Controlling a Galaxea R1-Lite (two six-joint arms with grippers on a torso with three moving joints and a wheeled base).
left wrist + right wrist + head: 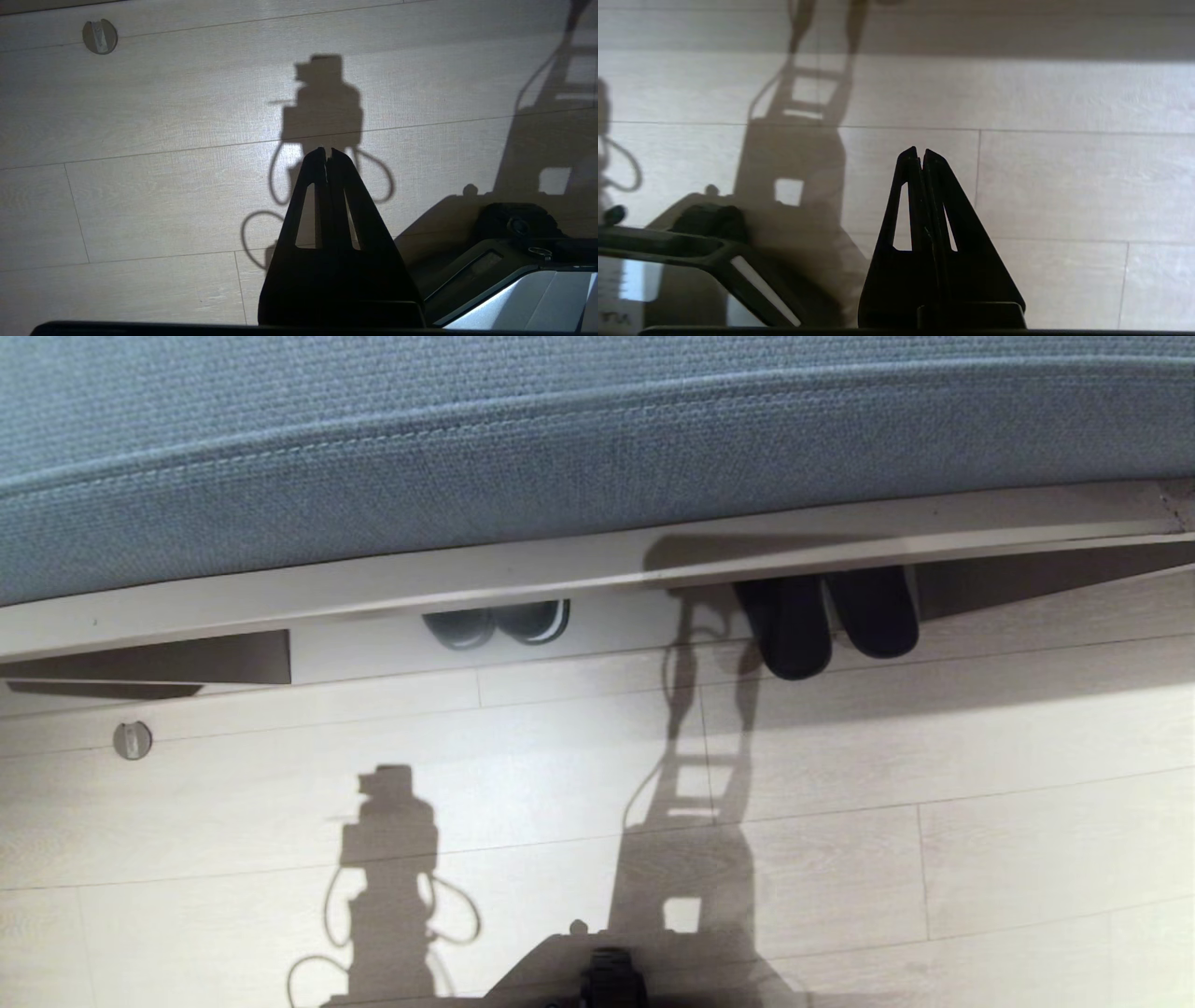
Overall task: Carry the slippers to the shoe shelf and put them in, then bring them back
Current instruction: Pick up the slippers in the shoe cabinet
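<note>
Pair of slippers (831,616): two flat, dark slides lying side by side on the pale wood-plank floor (934,756), their far ends tucked under the beige edge (560,574) of a piece of furniture with a blue-grey woven cushion (560,439) on top; their near ends project onto the open floor, right of centre in the head view. To the left, under the same edge and well apart from the slippers, sits a second dark pair of shoes with a pale line around the soles (499,623). Further left, a small round metal fitting (132,740) is set in the floor. Shadows of the robot fall across the planks between the slippers and the robot's base (607,975). Left gripper (328,151): fingers pressed together, empty, hanging over bare floor. Right gripper (921,151): fingers likewise pressed together, empty, over bare floor, well short of the slippers. Neither gripper appears in the head view.
</note>
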